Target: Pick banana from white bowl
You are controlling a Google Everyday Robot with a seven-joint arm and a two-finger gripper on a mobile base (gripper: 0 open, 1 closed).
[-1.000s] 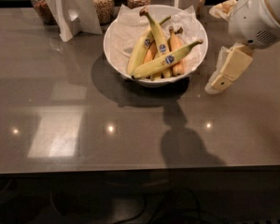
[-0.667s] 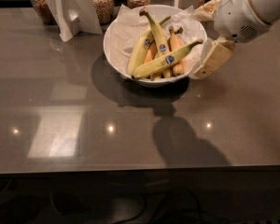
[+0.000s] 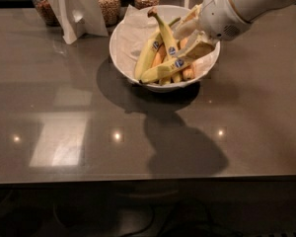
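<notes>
1. Places the claw (image 3: 191, 37) over the right side of the white bowl (image 3: 119, 62), low above the fruit. A second ago it hung outside the rim, to the right, above the bench (image 3: 54, 98).
2. Leaves the bananas as they lay a second ago, with no sign of a nudge or a lift.
3. Reads as the approach all but finished and the grasp itself not yet made.
4. Shows the claw spread, with one pale finger higher and further back and the other lower and nearer the front rim. Nothing is pinched between them.
5. Finds the banana (image 3: 163, 70) at the front of the pile inside the bowl. It is long and nearly straight, with its dark tip at the lower left, a blue sticker past its middle, and its stem end running up to the right.
6. Puts that stem end right beneath the lower finger, either touching or just short of it; cannot tell which. Leaves the rest of the fruit stretching away to the left of the claw.
7. Calls for care over the other bananas (image 3: 167, 38) crossing close behind, which could easily be caught in the same close.
</notes>
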